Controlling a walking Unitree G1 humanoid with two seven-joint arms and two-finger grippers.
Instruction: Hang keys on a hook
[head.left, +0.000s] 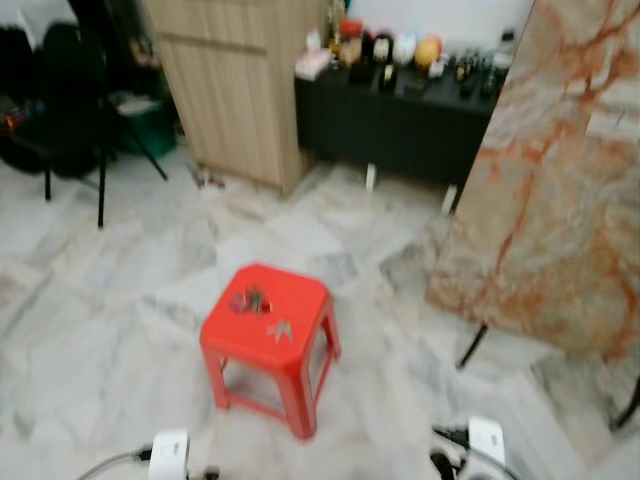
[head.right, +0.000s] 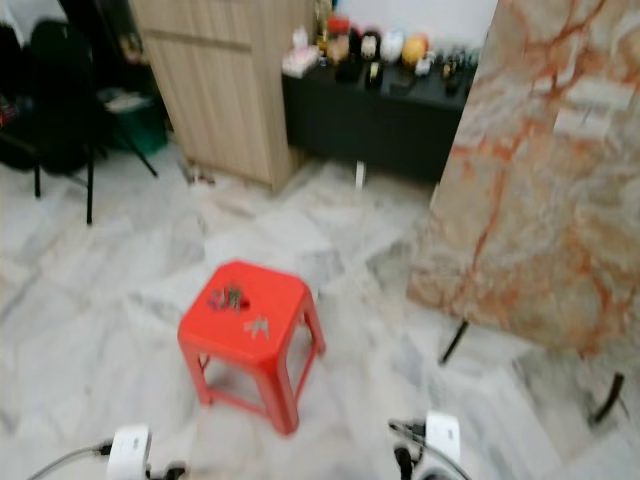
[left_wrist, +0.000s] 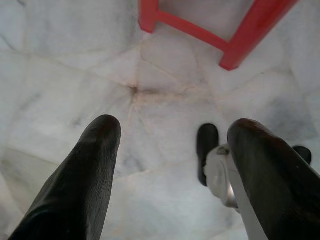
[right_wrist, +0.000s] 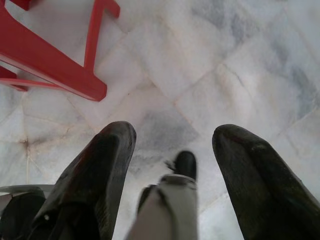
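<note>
Keys (head.left: 280, 329): small silvery bunch lying on the near right part of the red plastic stool (head.left: 300, 370) seat.
Second cluster (head.left: 248, 299): darker bunch with red and green bits, on the far left part of the same seat, apart from the keys; too blurred to identify.
Stool: standing on the white marble floor (head.left: 120, 330), in the near middle of the scene.
Left gripper (left_wrist: 170, 150): hanging low over the floor near the stool's legs, fingers spread wide, nothing between them.
Right gripper (right_wrist: 172, 145): likewise low over the floor beside a stool leg, fingers parted, holding nothing.
Marbled panel (head.left: 560, 190): tilted, orange-veined, propped on dark legs at the right.
Wooden cabinet (head.left: 235, 90): far, left of centre.
Black sideboard (head.left: 400, 115): far, right of the cabinet, top crowded with small items.
Black chair (head.left: 70, 100): far left.
</note>
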